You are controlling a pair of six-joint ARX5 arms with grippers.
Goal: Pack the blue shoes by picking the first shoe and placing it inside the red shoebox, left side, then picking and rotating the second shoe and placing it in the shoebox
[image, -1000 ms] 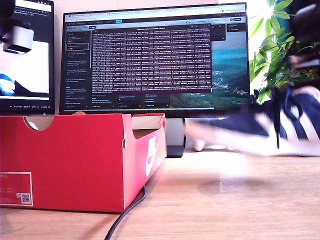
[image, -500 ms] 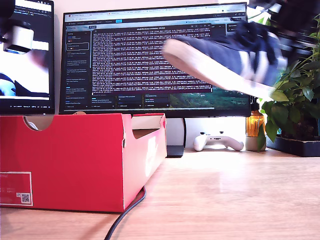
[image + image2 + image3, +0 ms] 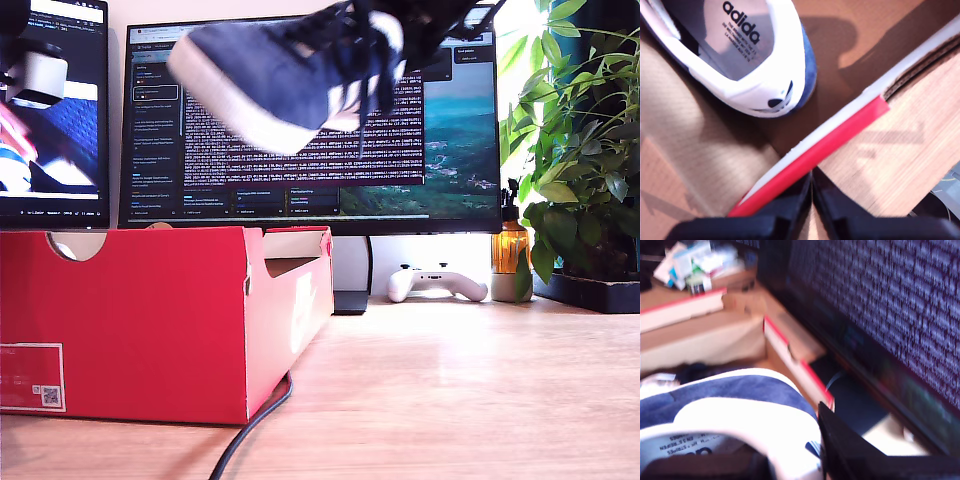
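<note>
Blurring hides most detail of the airborne blue shoe (image 3: pixel 285 75); my second gripper (image 3: pixel 795 460) is cut off in both views, jaws clamped on its heel collar. Half a second ago it hung toward the exterior view's right; now it is high above the red shoebox (image 3: pixel 150 320). The other shoe (image 3: pixel 747 55) lies inside, my first gripper (image 3: pixel 811 200) closed empty over the rim.

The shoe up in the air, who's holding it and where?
My second gripper holds the blue shoe by its heel collar. My first gripper is shut, holding nothing.
</note>
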